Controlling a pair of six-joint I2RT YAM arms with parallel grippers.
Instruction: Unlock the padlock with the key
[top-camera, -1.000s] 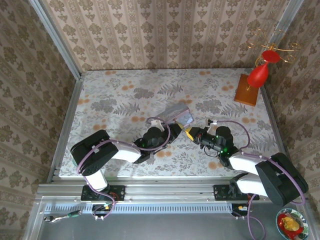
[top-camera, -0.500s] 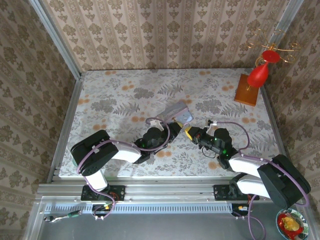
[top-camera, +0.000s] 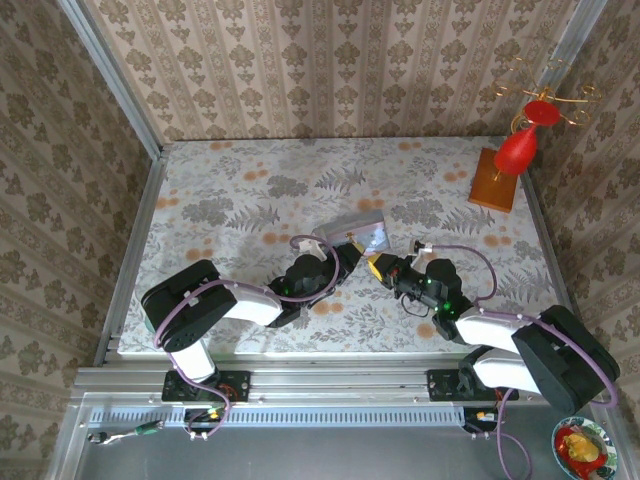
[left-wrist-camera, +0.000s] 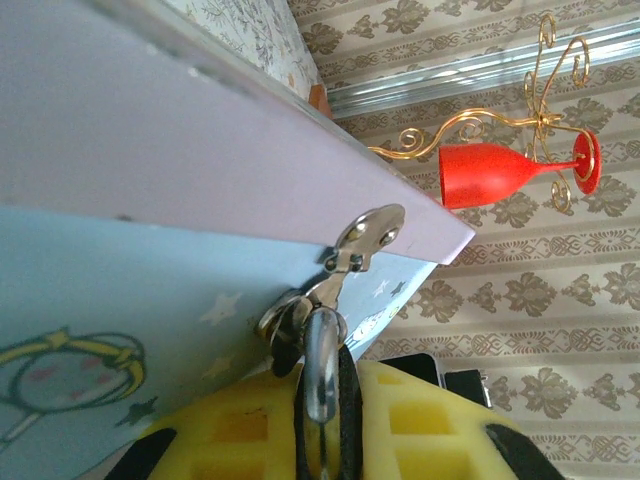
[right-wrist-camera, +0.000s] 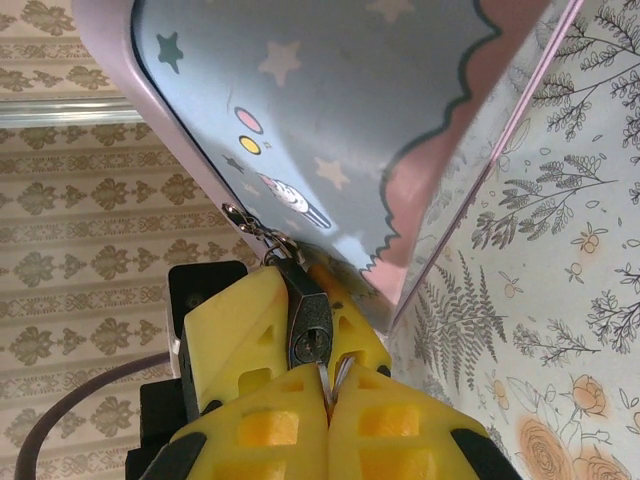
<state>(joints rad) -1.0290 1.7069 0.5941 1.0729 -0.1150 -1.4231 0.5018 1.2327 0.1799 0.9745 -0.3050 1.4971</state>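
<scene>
The padlock (right-wrist-camera: 310, 325) hangs at the blue tin's (right-wrist-camera: 400, 100) 5 o'clock edge, seen from above, pinched by the left gripper (left-wrist-camera: 322, 400). From 4 o'clock, the right gripper (right-wrist-camera: 328, 395) clamps the key (right-wrist-camera: 326, 372) at the padlock's base.

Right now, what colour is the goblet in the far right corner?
The goblet is bright red; the left wrist view shows it best.

Overhead camera looking steeply down, both wrist cameras close on same tin (top-camera: 352, 229)
</scene>
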